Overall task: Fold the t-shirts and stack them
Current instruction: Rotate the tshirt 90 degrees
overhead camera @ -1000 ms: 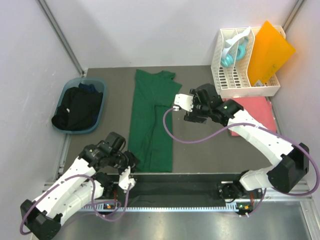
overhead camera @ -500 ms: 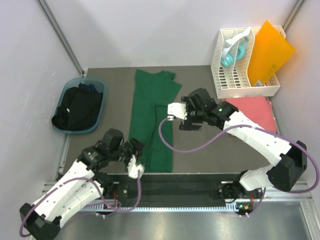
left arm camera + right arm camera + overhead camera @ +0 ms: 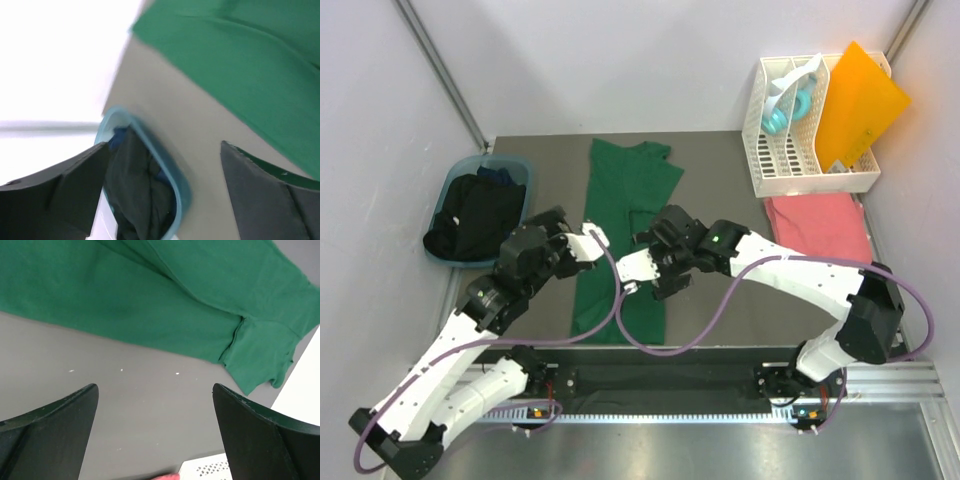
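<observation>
A dark green t-shirt (image 3: 620, 210) lies folded lengthwise down the middle of the mat. My left gripper (image 3: 588, 240) hangs open over its left edge, holding nothing. In the left wrist view the left gripper (image 3: 165, 145) has the green cloth (image 3: 240, 65) beyond it. My right gripper (image 3: 638, 274) is open above the shirt's middle right, and the right wrist view shows the right gripper (image 3: 155, 387) empty over bare mat, with the green shirt (image 3: 175, 300) ahead. A coral pink t-shirt (image 3: 820, 225) lies folded at the right. Dark t-shirts (image 3: 475, 215) fill a blue basin (image 3: 520, 168).
A white slotted rack (image 3: 800, 150) holding an orange sheet (image 3: 860, 95) stands at the back right, just behind the pink shirt. The basin (image 3: 175, 175) of dark clothes (image 3: 135, 190) shows close under the left wrist. Grey walls enclose the mat.
The left gripper swung from the shirt's near left corner up to its left edge and opened. The right gripper moved left and nearer, over the shirt's middle.
</observation>
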Robot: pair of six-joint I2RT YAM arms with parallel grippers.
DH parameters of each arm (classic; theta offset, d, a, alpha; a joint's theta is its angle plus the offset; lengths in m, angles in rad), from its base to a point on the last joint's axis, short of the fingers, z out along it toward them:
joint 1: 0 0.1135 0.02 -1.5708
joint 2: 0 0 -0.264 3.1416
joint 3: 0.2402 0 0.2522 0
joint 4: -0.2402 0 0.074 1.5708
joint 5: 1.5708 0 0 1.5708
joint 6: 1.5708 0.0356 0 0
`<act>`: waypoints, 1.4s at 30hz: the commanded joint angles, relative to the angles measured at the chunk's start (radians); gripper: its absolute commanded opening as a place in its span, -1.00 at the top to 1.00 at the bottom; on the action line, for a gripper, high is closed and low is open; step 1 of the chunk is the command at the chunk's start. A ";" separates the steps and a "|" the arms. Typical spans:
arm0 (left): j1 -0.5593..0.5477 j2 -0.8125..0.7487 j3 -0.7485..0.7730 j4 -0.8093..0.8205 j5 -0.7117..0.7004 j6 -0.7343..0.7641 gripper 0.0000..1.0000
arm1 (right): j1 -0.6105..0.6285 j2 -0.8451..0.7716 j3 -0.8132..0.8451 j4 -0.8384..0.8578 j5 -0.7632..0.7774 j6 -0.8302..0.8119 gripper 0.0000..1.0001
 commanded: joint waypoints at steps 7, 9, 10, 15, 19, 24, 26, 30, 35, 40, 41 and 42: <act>0.062 -0.048 -0.076 0.242 -0.285 -0.278 -0.98 | 0.053 -0.064 -0.003 0.198 0.004 0.045 -0.99; 0.088 -0.027 -0.068 0.260 -0.324 -0.297 -0.98 | 0.095 -0.061 -0.014 0.203 0.016 0.025 -0.99; 0.117 -0.015 -0.065 0.289 -0.352 -0.303 -0.98 | 0.105 -0.064 -0.033 0.218 0.019 0.025 -0.99; 0.201 0.128 -0.035 0.271 -0.417 -0.362 -0.95 | 0.127 -0.119 -0.133 0.381 0.056 0.033 -1.00; 0.284 0.189 -0.004 0.284 -0.386 -0.444 -0.94 | 0.162 -0.173 -0.250 0.415 0.056 -0.026 -1.00; 0.413 0.263 0.109 0.291 -0.342 -0.494 -0.93 | 0.211 -0.093 -0.247 0.444 0.024 -0.095 -1.00; 0.444 0.288 0.152 0.297 -0.319 -0.492 -0.93 | 0.216 -0.015 -0.198 0.447 0.004 -0.095 -0.99; 0.505 0.349 0.249 0.274 -0.329 -0.501 -0.91 | 0.231 0.111 -0.083 0.419 -0.089 -0.110 -1.00; 0.531 0.355 0.307 0.276 -0.297 -0.510 -0.92 | 0.250 0.261 0.037 0.334 -0.169 -0.158 -0.95; 0.533 0.350 0.307 0.333 -0.300 -0.481 -0.94 | 0.270 0.349 0.138 0.264 -0.223 -0.228 -0.82; 0.533 0.357 0.315 0.336 -0.300 -0.479 -0.94 | 0.279 0.358 0.149 0.242 -0.228 -0.237 -0.81; 0.533 0.363 0.320 0.336 -0.303 -0.487 -0.94 | 0.285 0.366 0.169 0.228 -0.243 -0.248 -0.80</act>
